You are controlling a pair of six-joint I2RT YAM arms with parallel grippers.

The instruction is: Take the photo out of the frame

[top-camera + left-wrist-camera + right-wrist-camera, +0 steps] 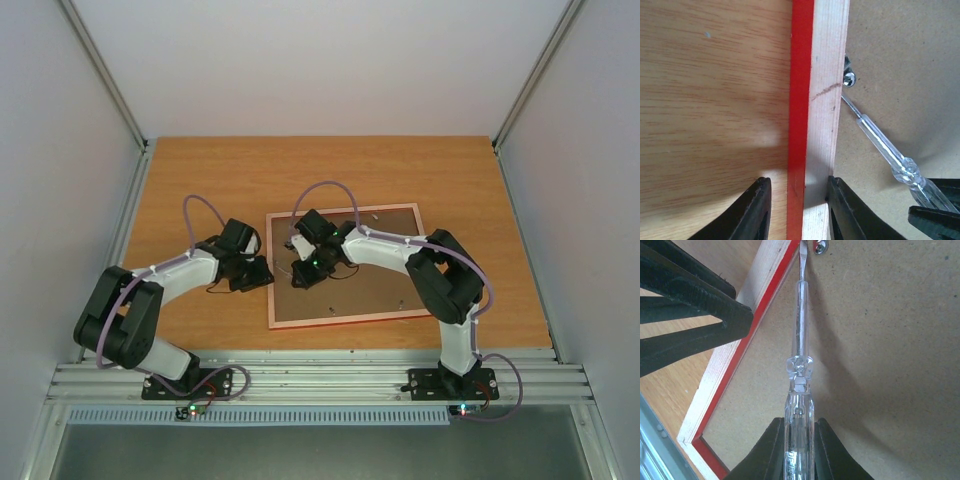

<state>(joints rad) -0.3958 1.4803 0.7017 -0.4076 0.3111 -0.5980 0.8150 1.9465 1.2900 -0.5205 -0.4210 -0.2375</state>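
Note:
The frame (340, 211) lies face down on the table, its thin red border surrounding a brown backing board (370, 285). The photo is hidden beneath that board. My left gripper (799, 200) straddles the frame's left rail (812, 100). Its right finger touches the pale wood, and a gap remains between the left finger and the red side. My right gripper (799, 440) is shut on a clear-handled screwdriver (800, 340). The screwdriver's tip rests at a small metal fastener (820, 246) near the rail, also seen in the left wrist view as the fastener (849, 77).
The wooden table (200, 180) extends around the frame, with white walls behind and at both sides. A metal rail (320, 378) runs along the near edge, where both arm bases are bolted. The two grippers work close together over the frame's left side.

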